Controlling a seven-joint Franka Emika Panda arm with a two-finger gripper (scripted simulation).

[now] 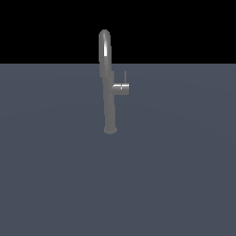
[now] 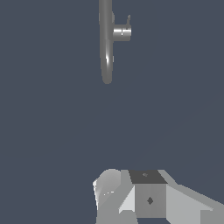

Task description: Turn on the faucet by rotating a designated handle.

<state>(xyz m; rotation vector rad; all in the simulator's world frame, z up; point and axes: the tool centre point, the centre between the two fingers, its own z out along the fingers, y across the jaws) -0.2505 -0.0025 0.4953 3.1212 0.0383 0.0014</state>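
The faucet (image 1: 109, 103) stands upright on the dark blue-grey floor, a slim grey column with a flared base and an arched spout on top. The handle (image 1: 121, 87) is a short stub jutting from the column toward the exterior view's right, with its thin rod lever (image 1: 125, 77) pointing up. The arm does not show in the exterior view. The wrist view looks down on the faucet (image 2: 106, 48) and the handle (image 2: 122, 32) from a distance. Parts of my gripper (image 2: 129, 192) show at the frame's edge, well apart from the faucet. Its jaws are not clear enough to read.
A flat blue-grey floor (image 1: 55, 175) spreads all around the faucet. Above its far edge the background is black. No other objects show.
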